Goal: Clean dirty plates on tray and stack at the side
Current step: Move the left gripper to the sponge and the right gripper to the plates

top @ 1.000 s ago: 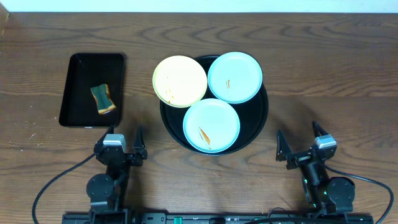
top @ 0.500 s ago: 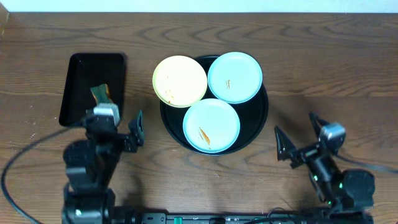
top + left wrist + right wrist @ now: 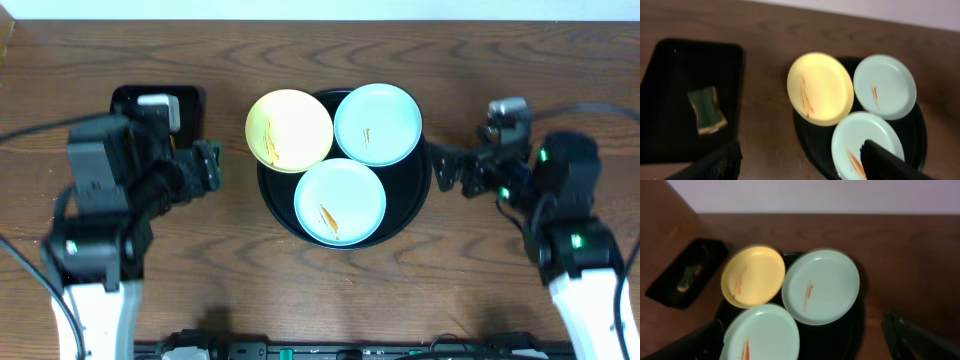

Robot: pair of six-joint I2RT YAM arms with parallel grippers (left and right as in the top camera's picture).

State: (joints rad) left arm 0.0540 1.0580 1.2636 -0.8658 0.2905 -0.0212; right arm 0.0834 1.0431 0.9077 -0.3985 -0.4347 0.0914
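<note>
**Both arms lift from the frame's bottom toward the tray (image 3: 412, 196).**
Left pincer (image 3: 208, 166) and right pincer (image 3: 446, 172) gape wide, empty; dirty plates (image 3: 340, 200) await wiping.

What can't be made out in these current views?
- Overhead: the sponge is hidden; the left arm covers most of the rectangular tray.
- Left wrist: the near mint plate is cut off by the bottom edge.
- Right wrist: the sponge is small and blurred; the same plate is cut off below.
</note>
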